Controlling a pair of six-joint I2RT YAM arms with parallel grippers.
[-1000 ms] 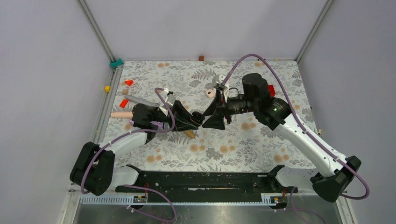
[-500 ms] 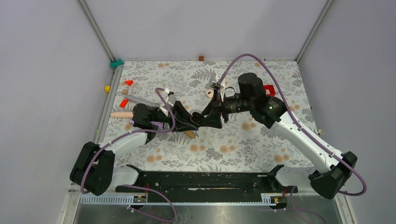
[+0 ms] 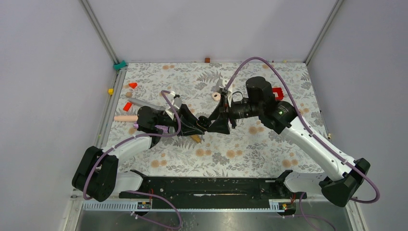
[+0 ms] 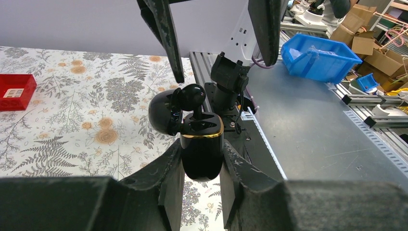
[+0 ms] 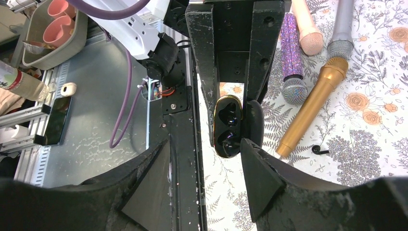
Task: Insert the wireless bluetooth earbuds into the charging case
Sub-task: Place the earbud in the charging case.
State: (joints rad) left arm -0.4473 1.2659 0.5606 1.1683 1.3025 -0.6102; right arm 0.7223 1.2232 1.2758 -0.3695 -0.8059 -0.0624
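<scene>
My left gripper (image 4: 202, 161) is shut on the charging case (image 4: 202, 154), a glossy black pebble with a gold rim, held above the table with its lid (image 4: 162, 113) hinged open. One black earbud (image 4: 192, 95) stands in a socket of the case, its round head sticking up above the rim. The other earbud (image 5: 320, 150) lies on the floral cloth beside the gold microphone. My right gripper (image 5: 204, 144) is open and empty, its jaws wide on either side of the case (image 5: 227, 126). In the top view the two grippers (image 3: 198, 126) (image 3: 217, 121) meet at mid-table.
Several microphones lie under my left arm: gold (image 5: 312, 106), purple glitter (image 5: 293, 57), pink (image 5: 305, 24), silver (image 5: 339, 29). A cream ring (image 3: 216, 96) lies behind the grippers. Red pieces (image 3: 127, 106) sit at the left and a red block (image 3: 277, 92) behind my right arm.
My right gripper has moved a little left, closer to the case, and its wrist has turned. The left arm and the case have stayed still.
</scene>
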